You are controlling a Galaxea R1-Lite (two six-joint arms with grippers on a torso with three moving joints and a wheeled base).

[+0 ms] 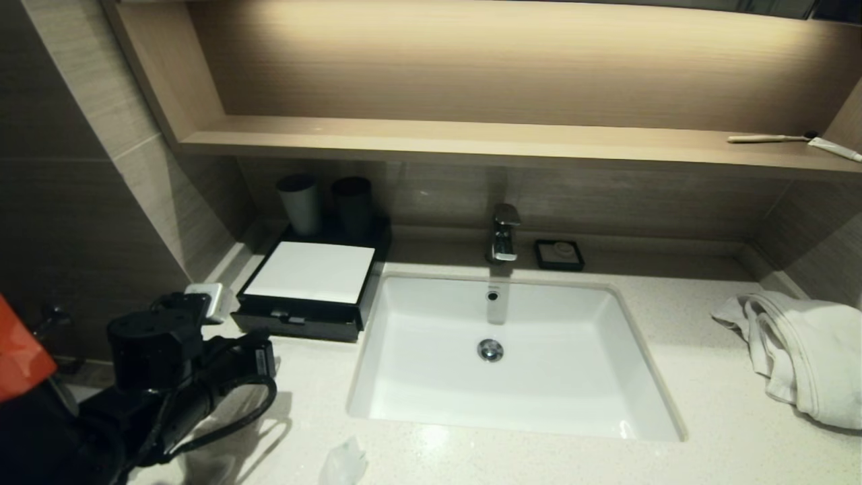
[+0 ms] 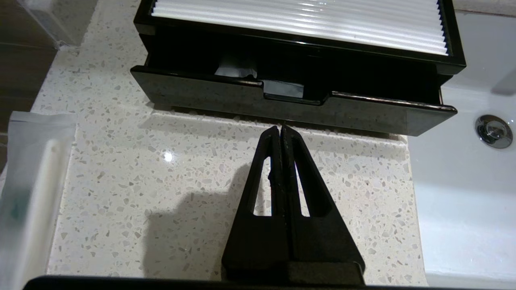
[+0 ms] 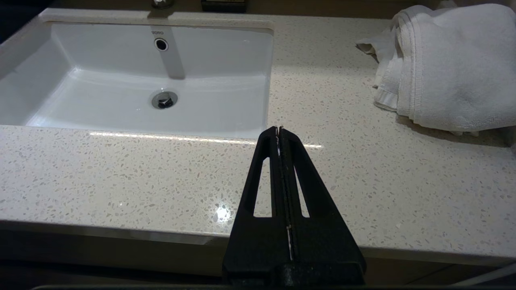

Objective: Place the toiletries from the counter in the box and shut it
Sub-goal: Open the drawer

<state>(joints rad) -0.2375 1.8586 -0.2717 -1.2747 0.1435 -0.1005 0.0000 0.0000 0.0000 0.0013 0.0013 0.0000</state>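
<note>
Box (image 2: 290, 102): glossy black, flat, ribbed white top; drawer ajar, white packets inside, on speckled stone counter (image 2: 161, 193)
Left gripper (image 2: 282, 129): tapered black fingers pressed together, empty, just before drawer
Right gripper (image 3: 279, 129): together, over counter edge
Sachet (image 1: 345, 461): crinkly, at front edge

The box (image 1: 306, 283) sits on the table (image 1: 673, 431) left of the sink (image 1: 512, 350) — towel (image 1: 801, 350) at the right, a sachet (image 1: 345, 461) near the front edge.

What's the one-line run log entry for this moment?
left gripper: shut, empty, facing drawer front | box: drawer ajar, white packets inside | stick packet, sachet: on counter | right gripper: shut, parked
</note>
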